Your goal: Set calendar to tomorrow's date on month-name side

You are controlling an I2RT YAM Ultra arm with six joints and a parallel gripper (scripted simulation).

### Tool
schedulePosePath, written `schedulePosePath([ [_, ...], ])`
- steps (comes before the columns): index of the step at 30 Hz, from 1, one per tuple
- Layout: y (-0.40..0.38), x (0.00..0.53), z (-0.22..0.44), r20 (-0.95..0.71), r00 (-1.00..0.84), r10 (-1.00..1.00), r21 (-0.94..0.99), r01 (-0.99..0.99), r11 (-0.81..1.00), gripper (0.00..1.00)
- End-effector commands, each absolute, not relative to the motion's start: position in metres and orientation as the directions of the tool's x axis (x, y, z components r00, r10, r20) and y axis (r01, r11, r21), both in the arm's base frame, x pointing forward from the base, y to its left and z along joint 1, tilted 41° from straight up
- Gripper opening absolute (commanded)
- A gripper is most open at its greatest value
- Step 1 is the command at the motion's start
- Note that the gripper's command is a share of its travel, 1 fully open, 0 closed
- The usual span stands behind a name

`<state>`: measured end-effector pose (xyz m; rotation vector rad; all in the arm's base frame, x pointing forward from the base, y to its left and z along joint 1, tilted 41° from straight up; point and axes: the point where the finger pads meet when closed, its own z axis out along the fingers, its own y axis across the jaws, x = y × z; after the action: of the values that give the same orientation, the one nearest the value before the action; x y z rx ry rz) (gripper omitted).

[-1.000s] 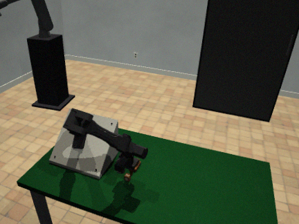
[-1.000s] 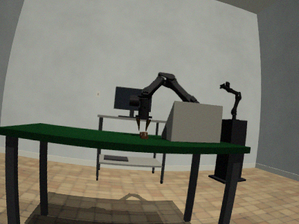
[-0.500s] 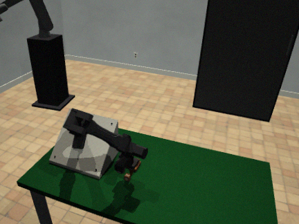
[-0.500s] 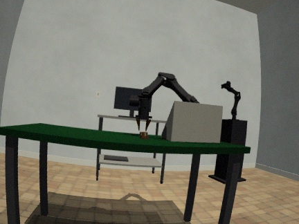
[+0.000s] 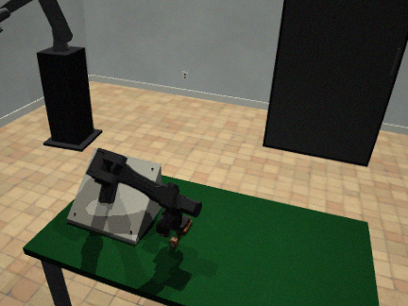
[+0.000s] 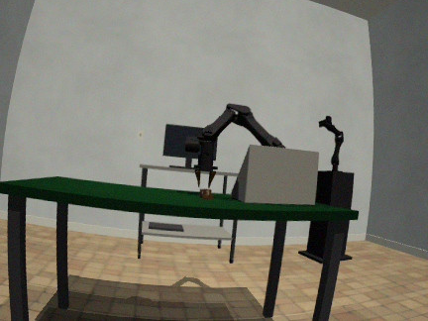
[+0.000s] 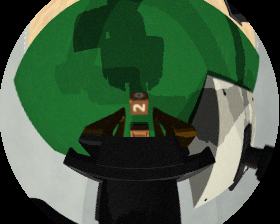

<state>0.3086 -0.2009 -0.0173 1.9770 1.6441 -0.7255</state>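
Note:
A small brown cube (image 7: 139, 106) (image 5: 174, 242) with a white digit shows in the wrist view. The digit looks like a 2 turned on its side. A second brown piece (image 7: 140, 133) shows nearer the gripper's body, partly hidden by it; whether it is the other cube or part of the tray I cannot tell. In the exterior view only one small brown shape (image 6: 206, 194) shows on the table. My gripper (image 7: 139, 110) (image 6: 204, 186) is partly open and points down, its fingertips on either side of the gap near the digit cube, holding nothing. The tray and the month's name cannot be made out.
The green table (image 5: 283, 244) (image 6: 99, 192) bears a large pale wedge-shaped block (image 5: 113, 206) (image 6: 282, 176) that the arm is mounted on, at the right in the wrist view (image 7: 230, 135). The arm's shadow falls over the table around the cube.

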Motion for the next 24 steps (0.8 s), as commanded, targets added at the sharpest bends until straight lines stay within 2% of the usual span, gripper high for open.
schedulePosePath([
  [1, -0.2, 0.311, -0.016, -0.659, 0.144, 0.738, 0.025, 0.985, -0.17, 0.45],
  [24, -0.217, 0.308, -0.036, -0.659, 0.144, 0.738, 0.025, 0.985, -0.17, 0.45],
])
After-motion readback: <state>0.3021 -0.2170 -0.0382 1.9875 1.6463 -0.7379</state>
